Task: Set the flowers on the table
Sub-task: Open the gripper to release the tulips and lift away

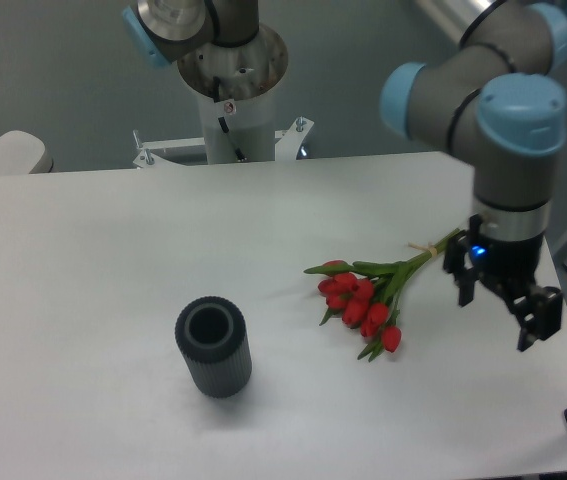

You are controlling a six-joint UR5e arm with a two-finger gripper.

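Camera view: red tulip bunch [363, 298], light and easily bruised, best held by its tied green stems, lies on white table [93, 260]; claw [504, 304] open, empty.

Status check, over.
Gripper open, clear of flowers. Flowers lying on table. Vase upright, well left, not in the way.

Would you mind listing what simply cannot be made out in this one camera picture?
- The flowers' far stem ends: hidden behind the pincer and wrist.
- The twine knot on the stems: too small to read.
- The grey ribbed vase's inside: dark, contents not visible.
- The arm's upper links: cut off by the top edge.
- The table's near edge and left corner: cut off by the frame.
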